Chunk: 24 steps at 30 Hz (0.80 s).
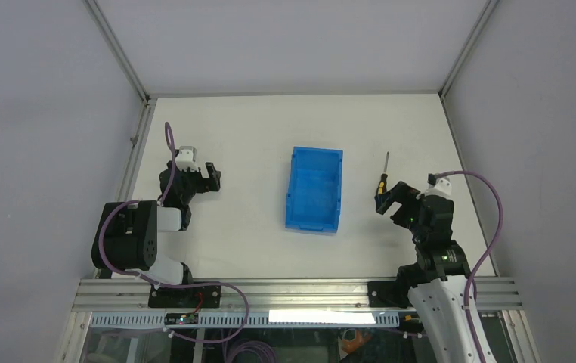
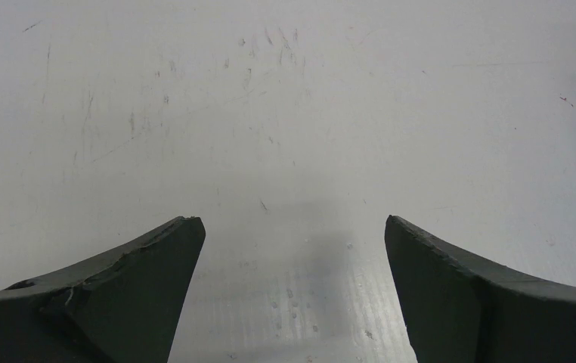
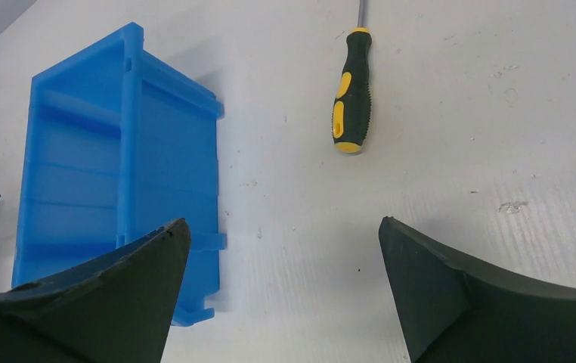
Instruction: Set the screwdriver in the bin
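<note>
Currently the small screwdriver w/ black-and-yellow ribbed handle and thin dark metal shaft (image 1: 382, 175) lies flat on the white table top (image 1: 247, 136). It is outside the rectangular blue plastic bin (image 1: 291, 189), to the bin's right and apart from it. Shaft runs approx. parallel to the bin's long walls. Tip points to the far edge; handle butt points back toward the arm bases.

State of right gripper (image 3: 281, 227): jaws spread fully, nothing btwn them, no contact w/ any object.
- Wrist view: screwdriver (image 3: 351, 91) sits ahead of the fingertips, offset slightly toward the right-hand finger (image 3: 451, 287), butt end nearest. Bare table shows btwn butt and fingers.
- Same view: bin (image 3: 171, 128) stands at left, partly behind the other finger.
- Top view: gripper hangs just on the near side of the handle butt. It is well above the table.

State of left gripper (image 1: 211, 176): on the left of the table, well apart from bin and screwdriver. Jaws wide apart, empty. Its wrist view shows only scuffed table btwn the fingers (image 2: 141, 280).
</note>
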Each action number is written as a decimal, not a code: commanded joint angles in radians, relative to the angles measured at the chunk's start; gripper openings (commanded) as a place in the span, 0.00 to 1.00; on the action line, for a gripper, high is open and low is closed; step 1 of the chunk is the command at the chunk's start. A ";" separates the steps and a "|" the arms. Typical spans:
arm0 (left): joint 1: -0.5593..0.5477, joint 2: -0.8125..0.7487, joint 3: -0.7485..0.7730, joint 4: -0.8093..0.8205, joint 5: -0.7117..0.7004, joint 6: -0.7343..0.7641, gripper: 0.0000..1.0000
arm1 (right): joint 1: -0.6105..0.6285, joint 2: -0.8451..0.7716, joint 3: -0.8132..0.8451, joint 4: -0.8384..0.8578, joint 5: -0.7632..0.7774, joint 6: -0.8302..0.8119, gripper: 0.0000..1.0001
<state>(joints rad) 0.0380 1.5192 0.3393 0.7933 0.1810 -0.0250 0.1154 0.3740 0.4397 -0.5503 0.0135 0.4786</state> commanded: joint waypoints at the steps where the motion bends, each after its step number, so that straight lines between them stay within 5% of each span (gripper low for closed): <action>1: -0.013 -0.013 0.020 0.060 -0.012 -0.003 0.99 | -0.001 -0.015 0.007 0.032 0.051 0.008 0.99; 11: -0.012 -0.012 0.020 0.060 -0.012 -0.003 0.99 | -0.001 -0.007 0.159 0.124 0.048 -0.052 0.95; 16: -0.012 -0.013 0.020 0.060 -0.012 -0.003 0.99 | -0.003 0.380 0.522 -0.088 0.175 -0.110 0.98; 18: -0.012 -0.013 0.020 0.060 -0.011 -0.003 0.99 | -0.022 0.610 0.738 -0.236 0.143 -0.146 0.99; 24: -0.012 -0.013 0.021 0.060 -0.012 -0.003 0.99 | -0.089 1.038 0.998 -0.388 0.007 -0.205 0.96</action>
<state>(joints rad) 0.0380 1.5192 0.3393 0.7933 0.1806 -0.0250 0.0597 1.2095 1.3560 -0.7441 0.0944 0.3412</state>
